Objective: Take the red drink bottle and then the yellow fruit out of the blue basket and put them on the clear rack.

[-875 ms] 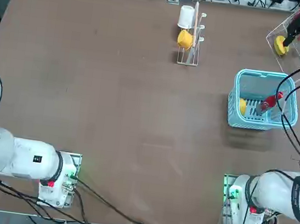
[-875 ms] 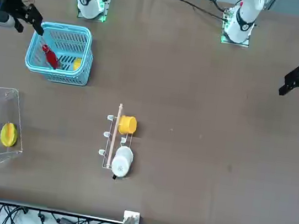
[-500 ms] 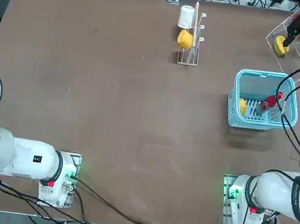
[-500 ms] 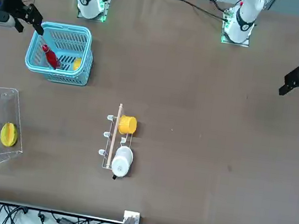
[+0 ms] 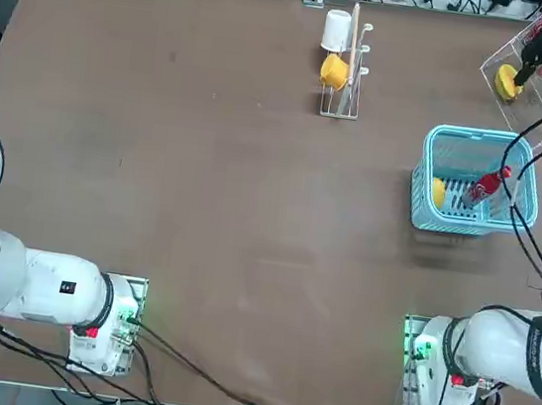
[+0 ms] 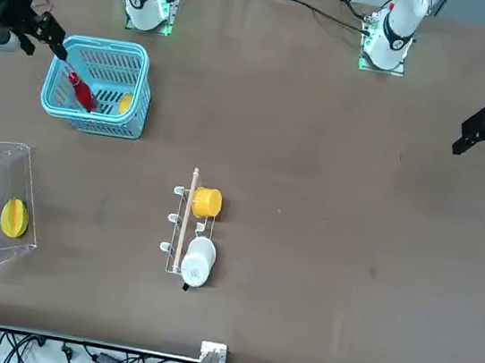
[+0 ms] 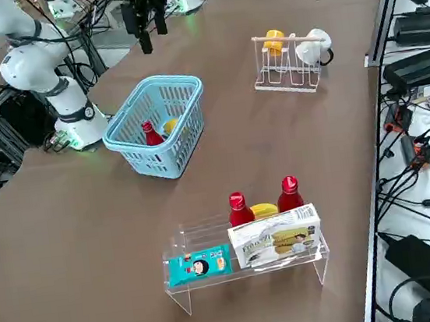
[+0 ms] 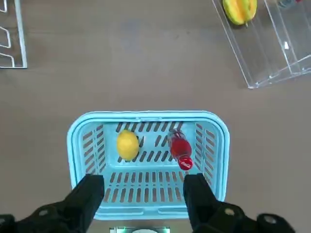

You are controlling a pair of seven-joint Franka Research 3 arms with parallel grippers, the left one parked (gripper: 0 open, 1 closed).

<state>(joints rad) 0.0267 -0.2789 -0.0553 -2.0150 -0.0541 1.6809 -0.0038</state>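
- On the brown table [image 5: 205,174], largest of the things, the clear rack [image 7: 247,263] stands at the robot's right far corner, well apart from the basket; it holds two red bottles, an oval yellow fruit, a box and a blue packet
- Near it, the blue basket [image 8: 148,165] sits upright on the table, both items inside it
- Above the basket, the right gripper [image 8: 144,194] hangs clear of it; its fingers are spread apart and hold nothing
- Within the basket, the red drink bottle [image 8: 180,148] leans tilted, cap up; the yellow fruit [image 8: 128,144] lies just beside it on the slotted base, apart from it
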